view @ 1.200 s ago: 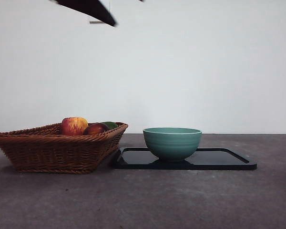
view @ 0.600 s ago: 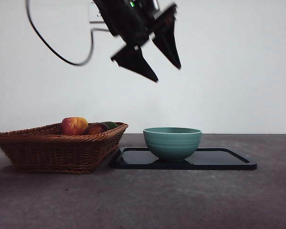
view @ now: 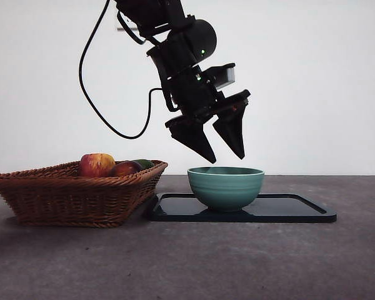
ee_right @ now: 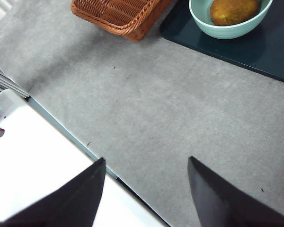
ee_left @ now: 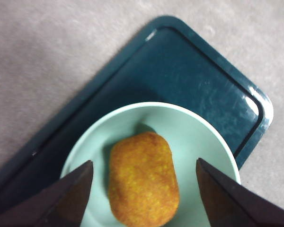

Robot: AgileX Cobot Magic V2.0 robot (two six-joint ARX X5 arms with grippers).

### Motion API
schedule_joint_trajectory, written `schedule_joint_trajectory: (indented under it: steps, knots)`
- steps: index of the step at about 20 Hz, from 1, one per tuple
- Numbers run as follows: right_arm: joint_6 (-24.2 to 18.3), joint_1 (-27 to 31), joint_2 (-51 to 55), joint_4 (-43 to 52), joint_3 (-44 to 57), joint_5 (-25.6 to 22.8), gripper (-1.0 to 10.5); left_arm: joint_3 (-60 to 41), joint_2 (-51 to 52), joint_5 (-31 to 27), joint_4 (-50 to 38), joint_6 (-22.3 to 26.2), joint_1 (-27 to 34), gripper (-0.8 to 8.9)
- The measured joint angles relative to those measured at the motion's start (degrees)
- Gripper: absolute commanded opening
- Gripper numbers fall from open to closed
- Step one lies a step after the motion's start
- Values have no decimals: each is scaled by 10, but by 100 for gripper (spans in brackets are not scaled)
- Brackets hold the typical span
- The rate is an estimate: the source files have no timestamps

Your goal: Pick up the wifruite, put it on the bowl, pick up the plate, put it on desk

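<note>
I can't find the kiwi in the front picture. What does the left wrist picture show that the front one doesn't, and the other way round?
Only the left wrist view shows the wifruite: it lies inside the bowl, between the open left gripper fingers, untouched.

Only the front view shows the wicker basket with the apple and a dark red fruit; the bowl's wall hides the wifruite there.

Both show the bowl standing on the black tray, the desk, and the left gripper above the bowl.
</note>
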State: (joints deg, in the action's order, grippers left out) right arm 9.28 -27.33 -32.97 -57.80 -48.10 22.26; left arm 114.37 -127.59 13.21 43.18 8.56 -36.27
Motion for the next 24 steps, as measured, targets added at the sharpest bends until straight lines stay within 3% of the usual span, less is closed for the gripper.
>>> schedule_joint_trajectory:
  steps: [22,24]
  knots:
    - [2,0,0,-7,0,0,275,0,-37,-67,11,21,-18,339]
    - [2,0,0,-7,0,0,275,0,-37,-68,12,21,-19,285]
